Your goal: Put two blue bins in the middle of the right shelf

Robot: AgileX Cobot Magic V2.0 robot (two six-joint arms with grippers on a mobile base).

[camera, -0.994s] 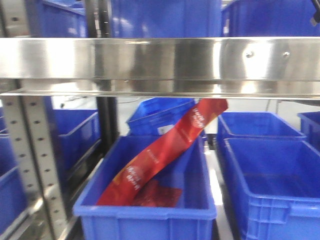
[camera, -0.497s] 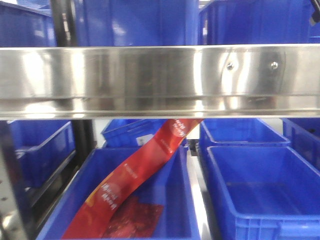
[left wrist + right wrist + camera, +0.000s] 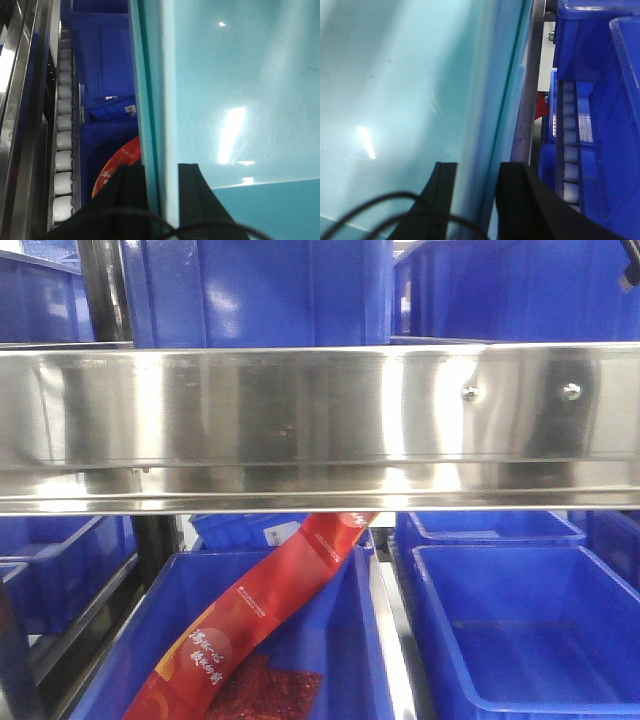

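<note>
Your left hand (image 3: 161, 187) is grasping the pale bin (image 3: 240, 100) rim; right hand (image 3: 476, 192) too. Roller track (image 3: 64, 140) runs close at left frame edge.

The steel shelf beam (image 3: 320, 425) hides the red strip's (image 3: 270, 610) top.

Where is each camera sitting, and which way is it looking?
Front view: on the robot's front, looking straight at the steel shelf rail and dark blue bins; no arms show.
Left wrist view: on the left arm, looking along the left gripper, which clamps the pale blue bin by its rim.
Right wrist view: on the right arm, looking along the right gripper, which clamps the same kind of pale wall.
Shared: front and left wrist views both show the red packet.
</note>
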